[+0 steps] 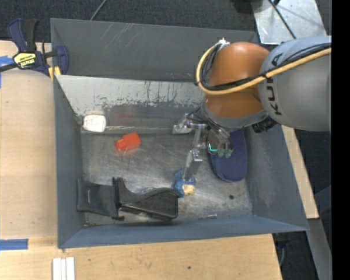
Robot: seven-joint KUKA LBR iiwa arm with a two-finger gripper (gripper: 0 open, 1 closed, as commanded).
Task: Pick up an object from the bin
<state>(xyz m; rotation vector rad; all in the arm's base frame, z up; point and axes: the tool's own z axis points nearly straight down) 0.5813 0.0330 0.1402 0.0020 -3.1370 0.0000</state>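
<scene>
White block and red piece leftward in bin; hung with gripper (188,177) at blue-tan bit (185,186), just beside black heap (143,203), clear of walls; could not tell grip state.

Robotics lab test cell: a KUKA arm (297,86), its wrist under an orange cover (236,77) looped with yellow cable (200,69), reaches from the right into a scuffed grey metal bin (163,45); a black cable (105,3) trails across the dark surface beyond.
</scene>
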